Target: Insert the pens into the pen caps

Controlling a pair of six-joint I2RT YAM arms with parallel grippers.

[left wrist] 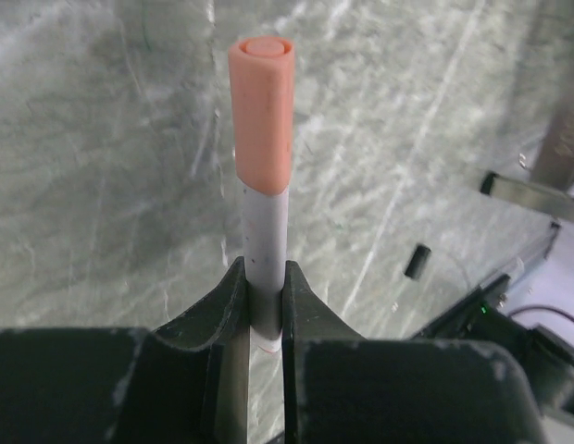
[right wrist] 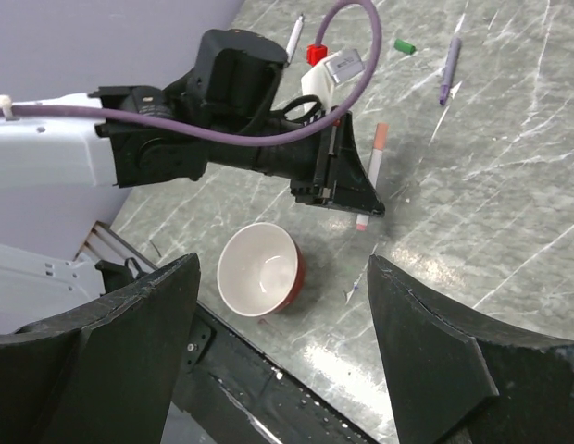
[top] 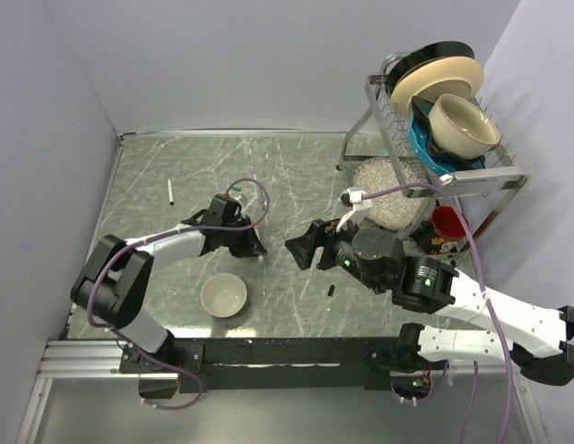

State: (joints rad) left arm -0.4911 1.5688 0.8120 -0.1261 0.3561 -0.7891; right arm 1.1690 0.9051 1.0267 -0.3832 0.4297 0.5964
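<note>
My left gripper [left wrist: 266, 270] is shut on a white-grey pen [left wrist: 267, 222], low over the table. An orange-red cap [left wrist: 261, 111] sits on the pen's far end. In the right wrist view the same pen [right wrist: 373, 171] sticks out past the left gripper [right wrist: 347, 190]. My right gripper [right wrist: 283, 264] is open and empty, facing the left one [top: 255, 246] from the right [top: 301, 250]. A black cap [top: 330, 290] lies on the table near it. It also shows in the left wrist view [left wrist: 417, 261]. A green cap [right wrist: 404, 45] and a second pen [right wrist: 448, 69] lie beyond. A third pen [top: 170, 191] lies at far left.
A bowl [top: 223, 295], white inside and red outside, stands near the front edge, below the left gripper. A dish rack [top: 495, 176] with plates and bowls stands at back right, with a clear textured container [top: 389, 199] and a red cup [top: 446, 222] beside it. Walls close the left and back.
</note>
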